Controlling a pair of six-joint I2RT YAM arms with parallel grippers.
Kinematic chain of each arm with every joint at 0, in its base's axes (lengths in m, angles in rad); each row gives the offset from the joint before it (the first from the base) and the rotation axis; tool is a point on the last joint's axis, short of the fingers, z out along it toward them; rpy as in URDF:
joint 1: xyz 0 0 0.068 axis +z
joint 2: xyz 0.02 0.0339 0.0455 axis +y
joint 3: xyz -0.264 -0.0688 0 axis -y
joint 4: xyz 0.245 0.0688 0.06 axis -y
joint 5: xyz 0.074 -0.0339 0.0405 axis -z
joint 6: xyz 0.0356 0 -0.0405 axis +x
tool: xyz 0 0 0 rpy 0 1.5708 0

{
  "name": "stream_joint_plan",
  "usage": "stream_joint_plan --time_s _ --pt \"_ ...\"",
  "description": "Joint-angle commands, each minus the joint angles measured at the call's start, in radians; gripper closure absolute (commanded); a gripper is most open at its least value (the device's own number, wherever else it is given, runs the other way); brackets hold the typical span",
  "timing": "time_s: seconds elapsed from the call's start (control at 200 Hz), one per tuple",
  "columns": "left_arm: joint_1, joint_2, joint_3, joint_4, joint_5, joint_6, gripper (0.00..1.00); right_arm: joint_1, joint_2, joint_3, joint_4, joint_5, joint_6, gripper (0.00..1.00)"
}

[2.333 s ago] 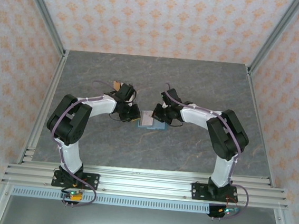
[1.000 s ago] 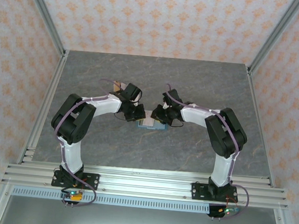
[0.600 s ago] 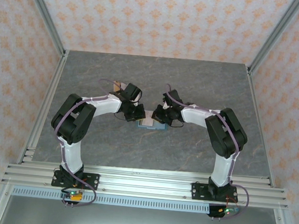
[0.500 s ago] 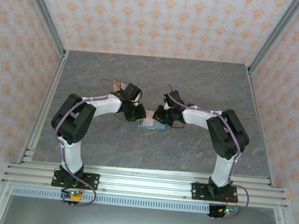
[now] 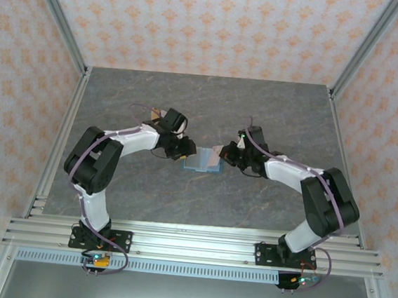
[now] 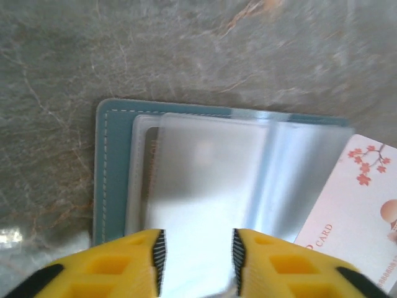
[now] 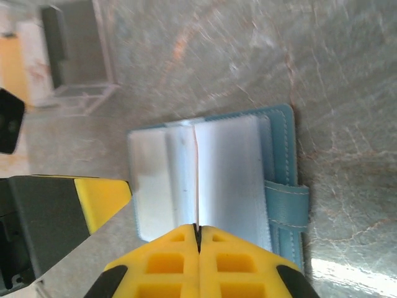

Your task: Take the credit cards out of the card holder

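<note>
Card holder (image 6: 105,174) lies open, pale card (image 6: 353,198) beside its clear sleeves (image 6: 211,180).

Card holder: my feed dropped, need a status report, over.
Left gripper open, over card holder. Right gripper shut on pale card, at holder's edge. No obstruction seen.

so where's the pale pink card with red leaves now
The pale pink card is pinched in the shut right gripper, mid-table in the top view, at the teal bifold wallet's right edge.
</note>
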Motion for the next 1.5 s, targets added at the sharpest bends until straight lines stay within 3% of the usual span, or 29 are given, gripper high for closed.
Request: stream_joint_plan --time_s 0.0,0.225,0.455,0.646,0.781,1.116,1.201,1.306,1.346,1.496 --pt "0.024 -0.103 0.005 0.030 0.071 -0.042 0.51 -0.032 -0.070 -0.011 0.135 -0.076 0.015 0.99" --pt "0.049 -0.187 -0.040 0.233 0.233 -0.162 0.27 -0.059 -0.083 0.021 0.278 -0.270 0.105 0.99" --pt "0.063 -0.199 -0.061 0.401 0.360 -0.243 0.24 -0.059 -0.060 0.059 0.380 -0.382 0.182 0.99" --pt "0.065 -0.205 -0.078 0.509 0.400 -0.301 0.35 -0.077 -0.030 0.056 0.461 -0.415 0.253 0.99" --pt "0.067 -0.212 -0.090 0.554 0.411 -0.325 0.54 -0.089 -0.006 0.050 0.506 -0.419 0.300 0.99" --pt "0.073 -0.227 -0.104 0.547 0.400 -0.306 0.89 -0.100 0.019 0.050 0.470 -0.407 0.301 0.96" --pt "0.075 -0.236 -0.102 0.498 0.380 -0.274 0.97 -0.100 0.022 0.084 0.333 -0.395 0.250 0.87" --pt "0.085 -0.263 -0.089 0.369 0.331 -0.198 1.00 -0.101 0.004 0.100 0.180 -0.339 0.146 0.55" --pt "0.094 -0.278 -0.078 0.293 0.300 -0.157 1.00 -0.100 -0.009 0.110 0.106 -0.303 0.095 0.47" --pt "0.123 -0.307 0.034 -0.086 0.074 0.056 1.00 -0.100 -0.049 0.144 -0.134 -0.115 -0.072 0.20"
